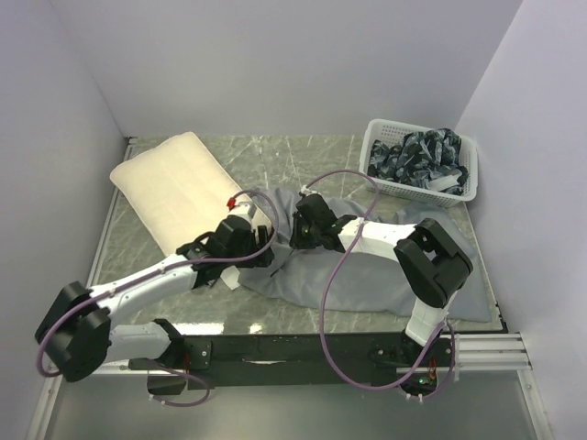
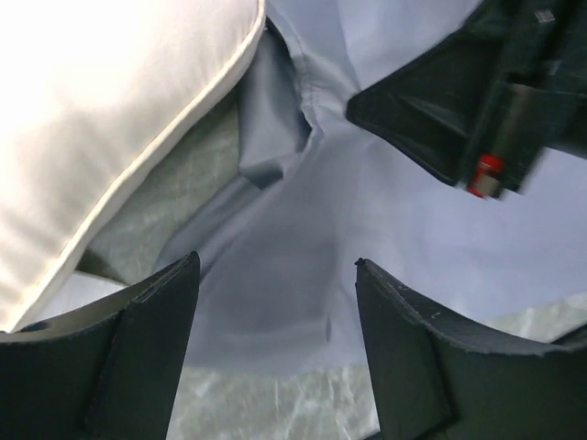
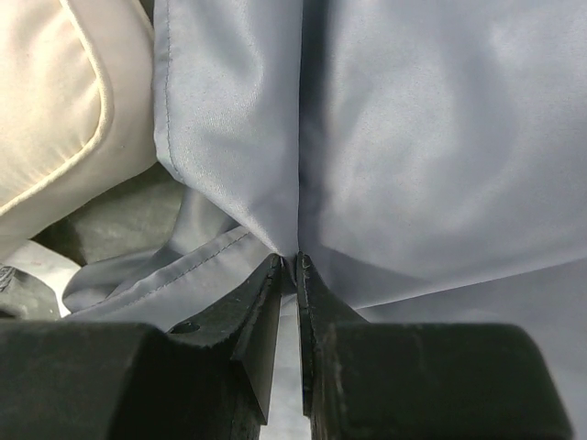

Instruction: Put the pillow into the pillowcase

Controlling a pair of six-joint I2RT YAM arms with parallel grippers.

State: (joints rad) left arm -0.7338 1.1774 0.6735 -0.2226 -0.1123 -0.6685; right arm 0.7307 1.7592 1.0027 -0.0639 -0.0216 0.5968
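The cream pillow [image 1: 174,183] lies at the back left of the table, and its piped edge shows in the left wrist view [image 2: 110,110] and the right wrist view [image 3: 55,110]. The grey pillowcase [image 1: 367,275] is spread over the middle and right, its open end bunched beside the pillow's near corner. My left gripper [image 1: 252,218] hovers open over the pillowcase's edge [image 2: 367,202], with nothing between its fingers [image 2: 275,261]. My right gripper [image 1: 298,220] is shut [image 3: 295,258] on a pinched-up fold of the pillowcase [image 3: 413,137], a little to the right of the left gripper.
A white basket [image 1: 417,192] with dark patterned cloths stands at the back right. The table [image 1: 303,156] has a grey marble top, and walls close it in at the left, back and right. The right gripper's black body [image 2: 459,101] sits close to the right of the left gripper.
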